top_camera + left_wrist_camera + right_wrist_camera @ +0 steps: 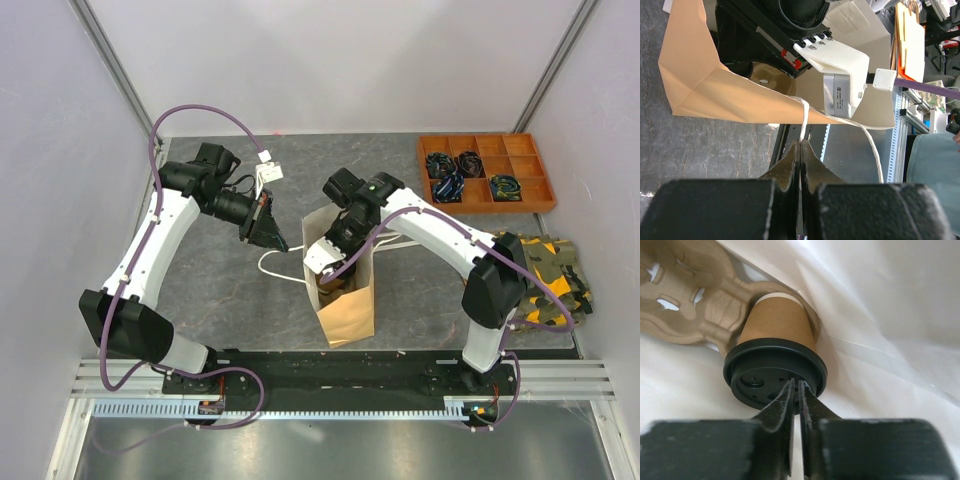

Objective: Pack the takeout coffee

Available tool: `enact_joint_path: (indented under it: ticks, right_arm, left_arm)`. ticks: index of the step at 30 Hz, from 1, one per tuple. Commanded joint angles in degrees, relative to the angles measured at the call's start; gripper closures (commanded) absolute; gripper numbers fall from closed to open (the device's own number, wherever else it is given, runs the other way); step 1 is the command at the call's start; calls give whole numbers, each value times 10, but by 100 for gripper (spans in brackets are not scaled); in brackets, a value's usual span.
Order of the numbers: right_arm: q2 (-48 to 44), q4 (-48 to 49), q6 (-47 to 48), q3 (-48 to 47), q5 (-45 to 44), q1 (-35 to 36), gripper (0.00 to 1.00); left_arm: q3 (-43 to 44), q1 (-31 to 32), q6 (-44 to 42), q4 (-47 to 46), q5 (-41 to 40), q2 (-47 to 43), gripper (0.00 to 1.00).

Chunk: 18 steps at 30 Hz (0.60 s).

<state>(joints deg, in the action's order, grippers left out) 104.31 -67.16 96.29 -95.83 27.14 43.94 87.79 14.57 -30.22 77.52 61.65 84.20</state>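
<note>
1 tan kraft-paper cup (777, 322), round black plastic lid (757, 372) on, in brown moulded-pulp carrier (690, 315) inside tall tan paper bag (352, 310). Right fingers (780, 410) pinch lid rim, cup axis straight ahead. Left fingers (787, 165) clamp white handle (804, 117).

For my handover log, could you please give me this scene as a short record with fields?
left claw: shut on the white handle of the bag
right claw: inside the bag, seemingly shut on the rim of the lid
cup: lidded, tilted, seated in the carrier
carrier: inside the bag
bag: upright between the arms, mouth open
</note>
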Motion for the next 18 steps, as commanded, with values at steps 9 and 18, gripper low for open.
enact_joint_path:
  ticks: [9,18]
  right_arm:
    - [-33,-9,-9,10,11,-15,30]
    - [-24,-28,31,12,-9,-15,11]
  left_arm:
    - [8,-2,-21,21,15,-3,98]
    - [8,-2,-20,18,17,-3,98]
